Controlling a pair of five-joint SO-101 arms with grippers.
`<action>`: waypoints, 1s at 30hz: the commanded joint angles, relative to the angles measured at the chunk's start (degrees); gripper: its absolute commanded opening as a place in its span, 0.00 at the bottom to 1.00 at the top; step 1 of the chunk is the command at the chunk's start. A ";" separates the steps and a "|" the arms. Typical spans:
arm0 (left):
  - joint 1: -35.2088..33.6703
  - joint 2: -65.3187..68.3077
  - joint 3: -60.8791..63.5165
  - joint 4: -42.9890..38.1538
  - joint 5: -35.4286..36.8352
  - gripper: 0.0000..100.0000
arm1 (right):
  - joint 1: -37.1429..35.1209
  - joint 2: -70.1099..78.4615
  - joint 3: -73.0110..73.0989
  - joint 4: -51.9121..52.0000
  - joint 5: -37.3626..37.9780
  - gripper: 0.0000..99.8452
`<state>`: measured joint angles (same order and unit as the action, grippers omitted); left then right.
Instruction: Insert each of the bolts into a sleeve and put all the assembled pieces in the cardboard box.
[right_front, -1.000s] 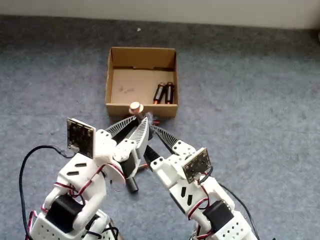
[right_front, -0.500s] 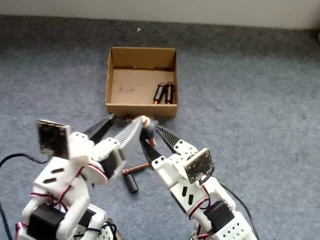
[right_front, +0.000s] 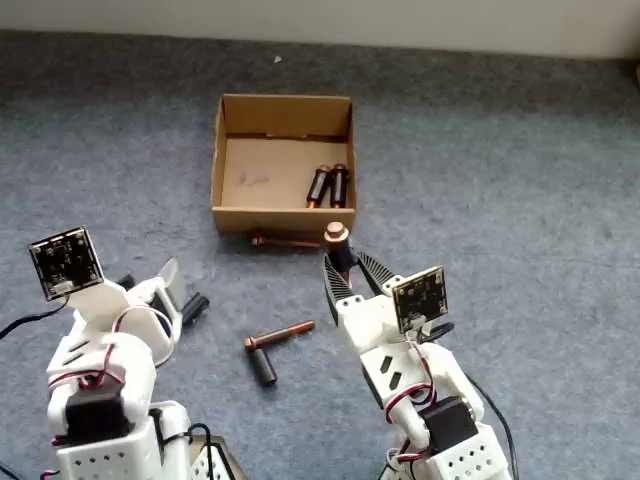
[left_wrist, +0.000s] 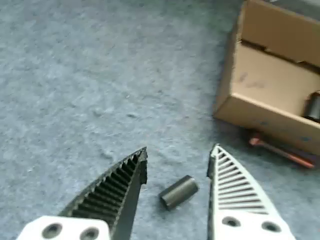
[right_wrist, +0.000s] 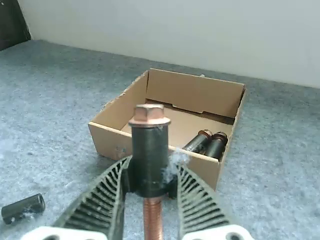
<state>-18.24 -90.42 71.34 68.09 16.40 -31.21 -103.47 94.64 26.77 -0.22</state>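
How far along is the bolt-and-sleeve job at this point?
Done: two assembled pieces lie in the cardboard box. In hand: the right gripper is shut on a third assembled piece, upright, just outside the box front. Left: a loose bolt by the box front, another bolt and a sleeve on the carpet, and a second sleeve on the carpet below the open left gripper. Two assemblies remain.
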 joint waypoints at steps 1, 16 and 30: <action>-5.23 -0.57 9.01 -9.93 -10.20 0.05 | 0.66 1.71 -7.08 0.04 1.49 0.00; -6.99 -0.48 20.62 -19.87 -13.80 0.02 | 0.84 67.30 -51.91 -10.33 1.41 0.00; -6.99 -0.48 20.79 -19.87 -13.89 0.02 | 6.73 110.37 -73.54 -22.73 1.41 0.01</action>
<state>-24.57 -90.33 92.44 49.19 3.03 -26.55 4.84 27.91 5.67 0.66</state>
